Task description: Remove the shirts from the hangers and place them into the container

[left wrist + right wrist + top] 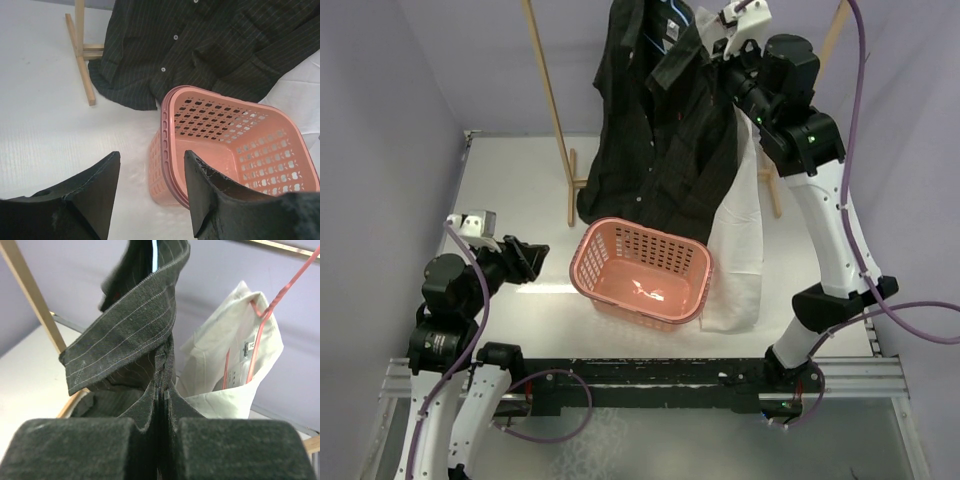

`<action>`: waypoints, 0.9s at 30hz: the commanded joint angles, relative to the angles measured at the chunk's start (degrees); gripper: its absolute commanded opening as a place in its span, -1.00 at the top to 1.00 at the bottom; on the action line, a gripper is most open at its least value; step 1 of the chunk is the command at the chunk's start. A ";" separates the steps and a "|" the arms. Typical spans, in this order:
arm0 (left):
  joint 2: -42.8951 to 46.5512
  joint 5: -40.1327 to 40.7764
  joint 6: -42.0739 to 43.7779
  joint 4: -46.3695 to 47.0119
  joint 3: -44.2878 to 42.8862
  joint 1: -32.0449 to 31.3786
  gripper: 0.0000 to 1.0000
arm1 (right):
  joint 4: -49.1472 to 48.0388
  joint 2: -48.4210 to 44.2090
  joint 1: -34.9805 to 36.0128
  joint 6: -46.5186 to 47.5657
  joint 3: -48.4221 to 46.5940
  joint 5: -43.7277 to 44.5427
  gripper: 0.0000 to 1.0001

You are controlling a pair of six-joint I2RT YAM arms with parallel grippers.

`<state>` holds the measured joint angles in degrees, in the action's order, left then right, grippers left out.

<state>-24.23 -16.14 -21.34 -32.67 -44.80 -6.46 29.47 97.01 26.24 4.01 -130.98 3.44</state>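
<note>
The black pinstriped shirt (pixel 660 140) hangs from the top of the rack, its hem draped just behind the salmon basket (pixel 650 243). A sliver of light blue hanger (pixel 154 252) shows inside its collar. My right gripper (pixel 163 387) is up by that collar and shut on a fold of black cloth just below it. Behind, the white shirt (pixel 225 370) hangs on a pink hanger (pixel 270 310). Low at the left, my left gripper (pixel 152 160) stands open and holds nothing, pointing at the near left corner of the basket (pixel 165 125), which holds no shirt.
Wooden rack poles rise at the back left (pixel 550 90) and back right (pixel 830 45), and the left foot (pixel 82 60) rests on the table. The white shirt's tail (pixel 740 250) hangs down to the right of the basket, next to my right arm.
</note>
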 commanded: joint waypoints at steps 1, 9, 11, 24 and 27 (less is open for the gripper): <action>2.04 -2.20 1.82 5.23 1.00 -0.14 -0.21 | -6.50 -2.86 0.13 -4.62 -6.97 -4.88 1.00; 4.30 -1.18 4.53 5.73 -3.09 -0.13 -0.47 | 3.86 -5.04 0.13 -8.31 -8.83 -13.34 1.00; 2.63 -1.24 5.26 4.63 -6.79 -0.13 -0.50 | 6.97 -5.61 0.08 -8.72 -7.98 -16.69 1.00; -3.26 2.67 9.68 0.70 -21.88 -0.31 -0.70 | -1.59 -17.21 1.62 -13.45 8.89 -37.66 1.00; -2.85 4.28 10.32 2.81 -23.13 -0.31 -0.75 | -5.59 -16.90 1.71 -16.18 8.02 -41.87 1.00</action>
<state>-26.76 -14.74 -13.30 -32.34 -64.84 -6.48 36.64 82.08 27.51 -7.42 -121.38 -28.77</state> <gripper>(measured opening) 0.865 0.020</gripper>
